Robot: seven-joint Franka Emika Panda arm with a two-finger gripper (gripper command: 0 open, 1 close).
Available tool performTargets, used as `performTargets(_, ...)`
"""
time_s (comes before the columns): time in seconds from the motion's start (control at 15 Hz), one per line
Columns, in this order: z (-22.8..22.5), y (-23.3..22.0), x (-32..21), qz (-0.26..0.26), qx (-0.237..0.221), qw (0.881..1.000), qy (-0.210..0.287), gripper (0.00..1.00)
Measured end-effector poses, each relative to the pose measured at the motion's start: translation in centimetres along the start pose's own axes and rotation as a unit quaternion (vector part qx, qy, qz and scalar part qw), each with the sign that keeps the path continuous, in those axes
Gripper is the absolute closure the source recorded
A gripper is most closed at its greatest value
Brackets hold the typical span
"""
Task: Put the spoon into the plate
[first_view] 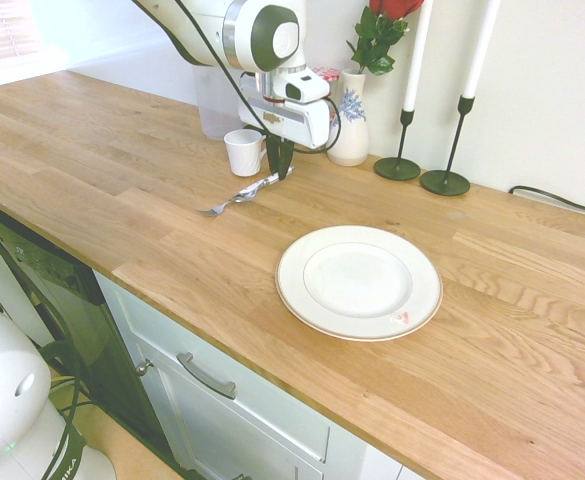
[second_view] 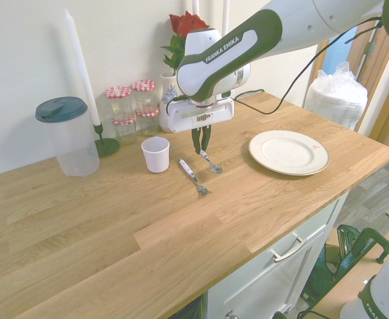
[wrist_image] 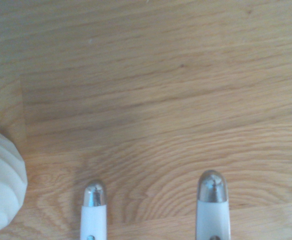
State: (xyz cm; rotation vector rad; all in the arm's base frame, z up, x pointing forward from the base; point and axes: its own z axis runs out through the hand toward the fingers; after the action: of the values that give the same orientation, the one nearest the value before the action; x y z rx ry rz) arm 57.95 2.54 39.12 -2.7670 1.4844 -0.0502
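The spoon [second_view: 211,163] is held just above the wooden counter with its bowl toward the front edge. It shows in the first exterior view as spoon [first_view: 255,188]. My gripper [second_view: 201,150] stands upright over the spoon's handle end, fingers shut on it. A fork [second_view: 194,178] with a white handle lies just beside the spoon, tines [first_view: 212,211] toward the counter's edge. The two silver-capped handle ends [wrist_image: 213,190] fill the bottom of the wrist view. The white plate [first_view: 359,282] sits empty further along the counter, well clear of the gripper, and is seen as plate [second_view: 288,151] in the second exterior view.
A white cup [second_view: 155,154] stands close beside the fork. Behind are a vase with a rose [first_view: 350,125], three candlesticks [first_view: 400,165], a lidded plastic jug [second_view: 71,136] and small jars [second_view: 131,103]. Bare wood lies between spoon and plate.
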Motion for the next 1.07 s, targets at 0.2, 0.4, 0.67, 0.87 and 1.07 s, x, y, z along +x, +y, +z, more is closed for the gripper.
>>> performTargets(0.2,-2.5,4.1,4.0,0.024,-0.004,1.000,-0.002,1.00)
performTargets(0.4,-3.8,9.6,7.7,0.049,-0.003,0.999,-0.018,1.00)
performTargets(0.67,-4.5,16.6,10.4,0.063,0.000,0.998,-0.028,1.00)
performTargets(0.87,-3.3,20.5,12.1,0.069,0.002,0.997,-0.031,1.00)
performTargets(1.07,-2.0,22.4,13.2,0.067,0.007,0.997,-0.026,1.00)
